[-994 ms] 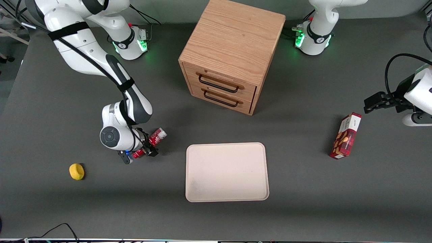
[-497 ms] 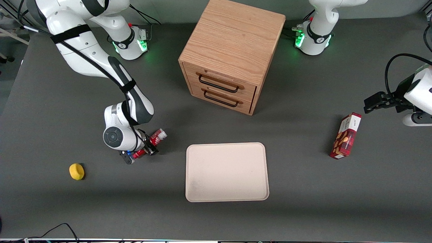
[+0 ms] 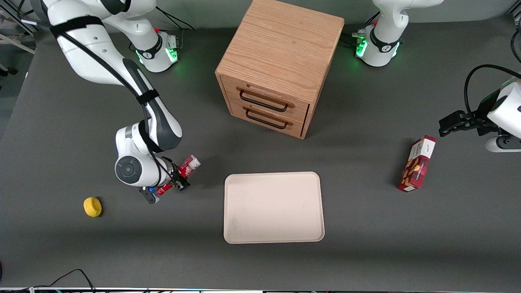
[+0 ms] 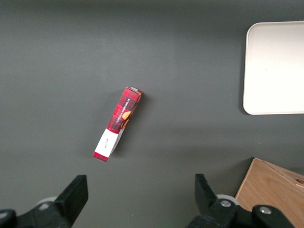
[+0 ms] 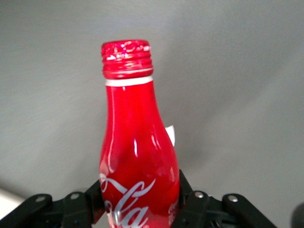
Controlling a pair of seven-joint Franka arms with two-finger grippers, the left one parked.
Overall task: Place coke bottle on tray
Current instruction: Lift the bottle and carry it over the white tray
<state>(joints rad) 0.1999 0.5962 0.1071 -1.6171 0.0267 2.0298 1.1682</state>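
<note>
The coke bottle [image 3: 182,171] is a slim red bottle with white script, tilted, its red cap pointing away from the cabinet. My right gripper [image 3: 173,184] is shut on its body and holds it above the table, beside the tray toward the working arm's end. In the right wrist view the bottle [image 5: 135,156] fills the space between the black fingers [image 5: 197,202], which press against both its sides. The cream-beige tray [image 3: 273,206] lies flat and bare in front of the cabinet, nearer the front camera. It also shows in the left wrist view [image 4: 275,66].
A wooden two-drawer cabinet [image 3: 276,65] stands farther from the camera than the tray. A yellow lemon-like object [image 3: 92,206] lies toward the working arm's end. A red and white snack box [image 3: 417,163] lies toward the parked arm's end, also in the left wrist view [image 4: 117,123].
The right arm's wrist has shifted slightly away from the tray, and the gripper with the bottle has moved with it. The bottle stays gripped. Nothing else moved.
</note>
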